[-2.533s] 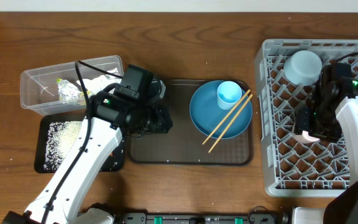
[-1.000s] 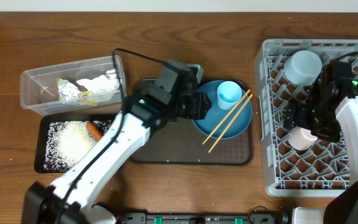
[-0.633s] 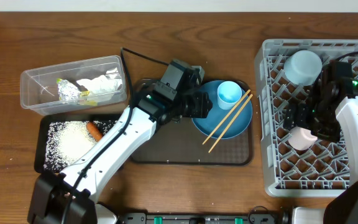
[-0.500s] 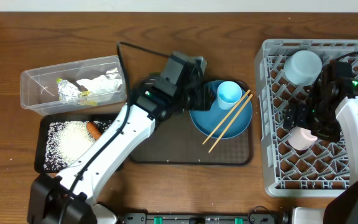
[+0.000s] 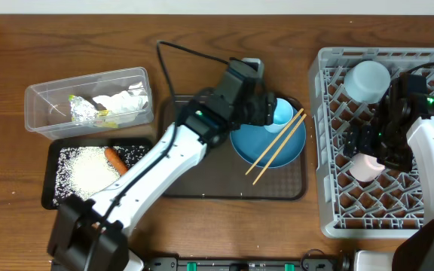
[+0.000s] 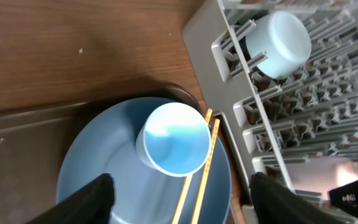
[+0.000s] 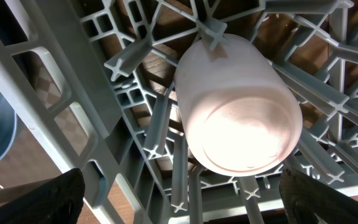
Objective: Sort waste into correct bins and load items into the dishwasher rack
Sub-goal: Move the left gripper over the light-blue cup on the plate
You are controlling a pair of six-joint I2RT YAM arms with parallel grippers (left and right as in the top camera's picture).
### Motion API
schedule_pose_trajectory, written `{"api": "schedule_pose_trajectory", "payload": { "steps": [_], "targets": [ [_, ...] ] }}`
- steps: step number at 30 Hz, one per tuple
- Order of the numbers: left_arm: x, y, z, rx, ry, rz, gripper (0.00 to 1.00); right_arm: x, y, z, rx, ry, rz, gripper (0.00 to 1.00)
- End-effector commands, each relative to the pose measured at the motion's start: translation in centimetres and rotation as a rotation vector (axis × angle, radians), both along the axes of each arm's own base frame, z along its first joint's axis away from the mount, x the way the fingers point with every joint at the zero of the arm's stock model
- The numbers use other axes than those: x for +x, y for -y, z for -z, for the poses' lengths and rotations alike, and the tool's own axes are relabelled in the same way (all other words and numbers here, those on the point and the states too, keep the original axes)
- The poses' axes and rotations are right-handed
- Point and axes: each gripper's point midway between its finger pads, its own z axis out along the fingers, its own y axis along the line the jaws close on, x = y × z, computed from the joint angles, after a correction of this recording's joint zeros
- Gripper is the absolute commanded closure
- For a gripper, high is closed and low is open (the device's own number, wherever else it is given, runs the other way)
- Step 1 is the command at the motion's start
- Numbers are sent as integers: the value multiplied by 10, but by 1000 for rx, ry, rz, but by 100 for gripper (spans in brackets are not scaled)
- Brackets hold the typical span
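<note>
**Both claws open, cups ungripped**

Found left claw (image 6: 180, 198) spread wide above light blue cup (image 6: 173, 146), upright on blue plate (image 6: 104, 180), chopsticks (image 6: 199, 168) touching alongside. Found right claw (image 7: 191, 186) spread wide over pink cup (image 7: 238, 118), base up among rack (image 7: 135, 81) pegs, gripping nothing.

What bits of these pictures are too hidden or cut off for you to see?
- Overhead: the left arm covers part of the light blue cup and part of the serving tray.
- Overhead: the right arm hides a small part of the pink cup.
- Left wrist: the blue plate is cut off by the bottom edge.
- Right wrist: the pink cup is upside down, so its inside is hidden.
</note>
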Motion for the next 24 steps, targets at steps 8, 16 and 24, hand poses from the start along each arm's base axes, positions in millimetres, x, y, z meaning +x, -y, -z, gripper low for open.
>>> {"api": "schedule_pose_trajectory", "payload": {
  "steps": [8,16,24],
  "targets": [
    [8,20,71,67,-103,-23,36,-1,0,1,8,-2,7,1],
    [14,21,93,89,-119,-50,36,-1,0,1,8,-2,6,1],
    [17,16,95,105,-113,-81,42,-1,0,1,8,-2,7,1]
  ]
}}
